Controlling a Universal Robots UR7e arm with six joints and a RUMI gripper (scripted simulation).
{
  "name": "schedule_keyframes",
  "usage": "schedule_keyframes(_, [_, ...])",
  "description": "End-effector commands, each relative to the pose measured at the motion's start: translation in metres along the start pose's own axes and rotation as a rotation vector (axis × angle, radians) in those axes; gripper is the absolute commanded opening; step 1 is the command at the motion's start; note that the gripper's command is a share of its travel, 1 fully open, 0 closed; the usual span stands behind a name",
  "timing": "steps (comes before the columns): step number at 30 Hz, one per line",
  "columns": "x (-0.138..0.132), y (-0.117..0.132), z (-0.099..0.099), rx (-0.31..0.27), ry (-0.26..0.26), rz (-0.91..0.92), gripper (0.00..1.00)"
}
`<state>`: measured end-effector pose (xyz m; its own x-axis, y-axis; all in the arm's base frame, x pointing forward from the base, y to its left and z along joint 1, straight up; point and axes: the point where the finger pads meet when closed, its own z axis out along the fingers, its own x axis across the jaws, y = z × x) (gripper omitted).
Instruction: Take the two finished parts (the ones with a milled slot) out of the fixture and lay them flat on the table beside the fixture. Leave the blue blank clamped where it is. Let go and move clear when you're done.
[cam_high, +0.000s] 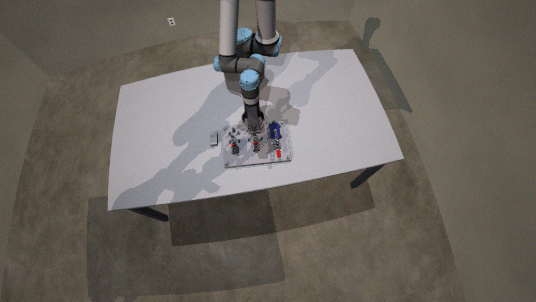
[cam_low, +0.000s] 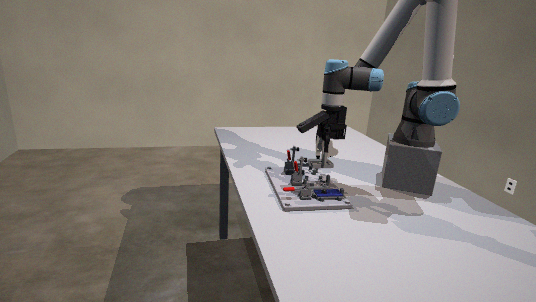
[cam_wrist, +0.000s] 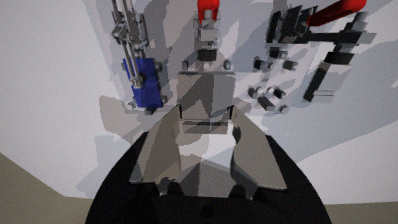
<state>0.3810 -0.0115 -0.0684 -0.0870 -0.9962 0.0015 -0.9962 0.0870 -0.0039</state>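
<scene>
My gripper (cam_wrist: 205, 105) is shut on a grey slotted part (cam_wrist: 206, 95) and holds it a little above the fixture plate (cam_high: 260, 146), by the middle station. It also shows in the exterior view (cam_low: 323, 155). The blue blank (cam_wrist: 145, 82) (cam_low: 327, 193) sits clamped at one end of the fixture. A second grey part (cam_high: 214, 139) lies flat on the table, just left of the fixture. The middle clamp's red handle (cam_wrist: 207, 10) stands upright. The clamp at the empty end station (cam_wrist: 325, 55) is swung open.
The fixture carries several toggle clamps with red handles (cam_low: 289, 188) that stick up around the held part. The arm's grey pedestal (cam_low: 410, 167) stands on the table behind the fixture. The table's front edge lies close to the fixture plate.
</scene>
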Motion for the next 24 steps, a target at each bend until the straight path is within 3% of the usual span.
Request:
schedule_keyframes(1, [0.0005,0.0006,-0.0023,-0.001,-0.001,0.001,0.00])
schedule_keyframes(24, [0.0015,-0.0020,-0.0036,0.004,0.001,0.000,0.00])
